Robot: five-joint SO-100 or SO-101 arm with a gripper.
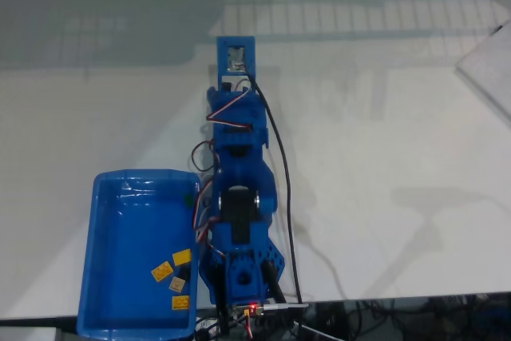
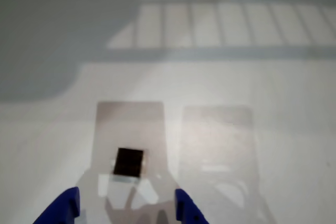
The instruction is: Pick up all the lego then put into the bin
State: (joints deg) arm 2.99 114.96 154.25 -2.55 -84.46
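On the white table [image 2: 273, 129], straight ahead of the gripper [image 2: 127, 211] in the wrist view, one black lego brick [image 2: 128, 161] lies flat; it is square, so it offers no long axis to line up with; it sits roughly midway between the lines of the two blue fingertips [image 2: 65, 208], just beyond them and apart from both. The jaws stand spread, nothing between them. In the fixed view the remaining lego [image 1: 175, 273] already rests inside the bin [image 1: 108, 189]: three yellow bricks, one small tan piece and one dark piece clustered near its lower right corner, and a green piece higher up at the right wall. The bin stands at the table's near edge, to the left of the arm [image 1: 239, 197] in that view and just beside its base; the arm itself is stretched away from the base along the table. The black brick cannot be made out in the fixed view, the arm's head lying over that spot. Judgement: one brick appears left to collect; the coming move calls for a short advance forward and down so the fingers straddle the brick, then a swing back and leftward to the bin; given the brick's smallness, a slightly off-centre closing could push it aside.
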